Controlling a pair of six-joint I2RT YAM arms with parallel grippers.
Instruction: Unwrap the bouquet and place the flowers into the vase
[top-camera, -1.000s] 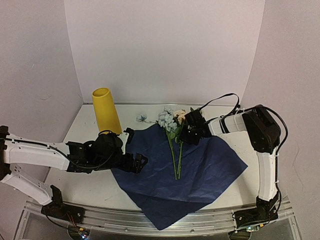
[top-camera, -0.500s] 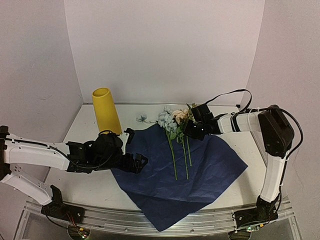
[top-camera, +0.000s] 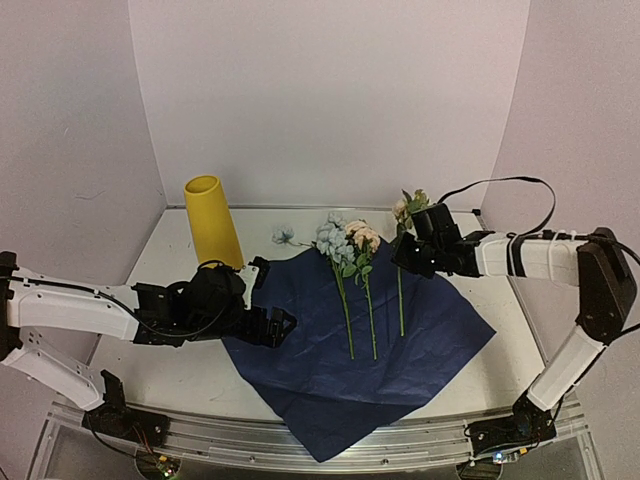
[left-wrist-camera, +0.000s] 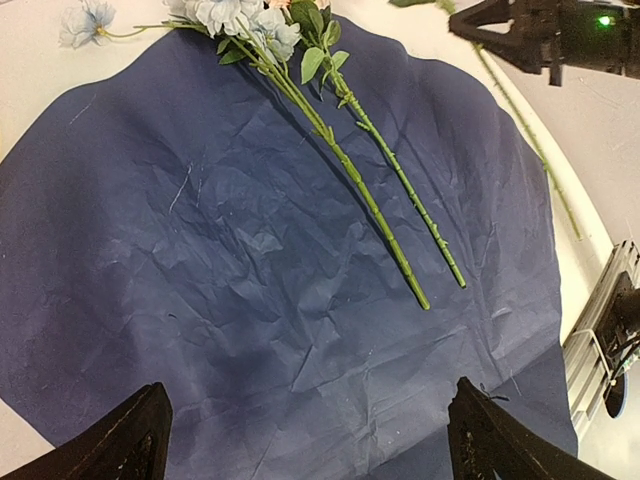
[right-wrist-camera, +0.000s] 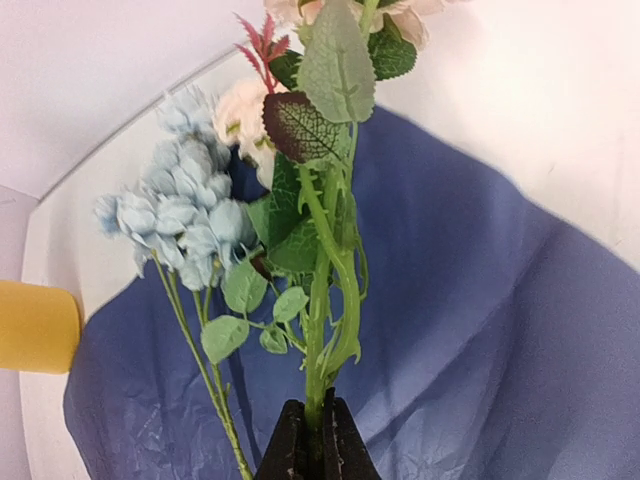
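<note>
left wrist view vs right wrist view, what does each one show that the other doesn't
Left wrist only: the two lying stems at full length down to their cut ends, framed by the open left hand. Right wrist only: the yellow vase, and a close look at the right hand shut on a leafy stem. Both: the navy paper and the pale blue blooms.

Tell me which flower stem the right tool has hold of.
The rightmost peach rose stem, pinched in the shut right tool. The blue-bloom stem and the other peach stem lie loose on the navy paper.
</note>
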